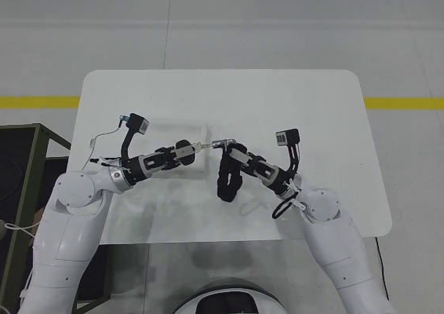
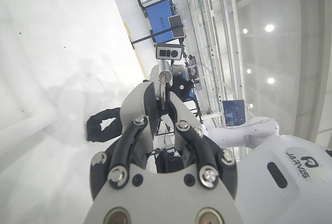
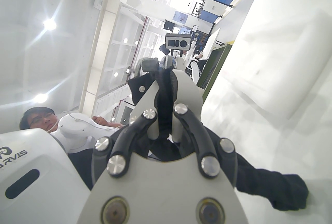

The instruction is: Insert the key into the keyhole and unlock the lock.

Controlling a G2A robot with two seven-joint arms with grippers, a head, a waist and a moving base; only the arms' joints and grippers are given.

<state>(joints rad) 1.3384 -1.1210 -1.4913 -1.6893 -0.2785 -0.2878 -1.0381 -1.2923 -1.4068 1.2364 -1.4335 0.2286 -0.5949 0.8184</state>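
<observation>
1. Closest to my left wrist camera, the left gripper [image 2: 163, 102] is clenching the flat key [image 2: 162, 92] between its two fingers, with the blade pointing away from the wrist.
2. Just beyond, the key's tip is meeting the keyhole in the round metal face of the lock [image 2: 166, 76]. I cannot tell how deep it is sitting.
3. The right wrist camera is giving me the other side. The right gripper [image 3: 166, 79] is squeezing the lock's black cable [image 3: 163, 103], and the metal barrel is poking out just past the fingertips. Those fingers and the cable are blocking my line to the keyhole face.
4. The top view is adding the layout. Both grippers are meeting tip to tip above the middle of the white table [image 1: 308, 102], the left arm coming in from one side and the right from the other. The rest of the cable is drooping in a loop beneath the right gripper, toward the robot.
5. Farther off in the left wrist view, the right arm's small grey camera box [image 2: 168, 53] is sitting just behind the lock.
</observation>
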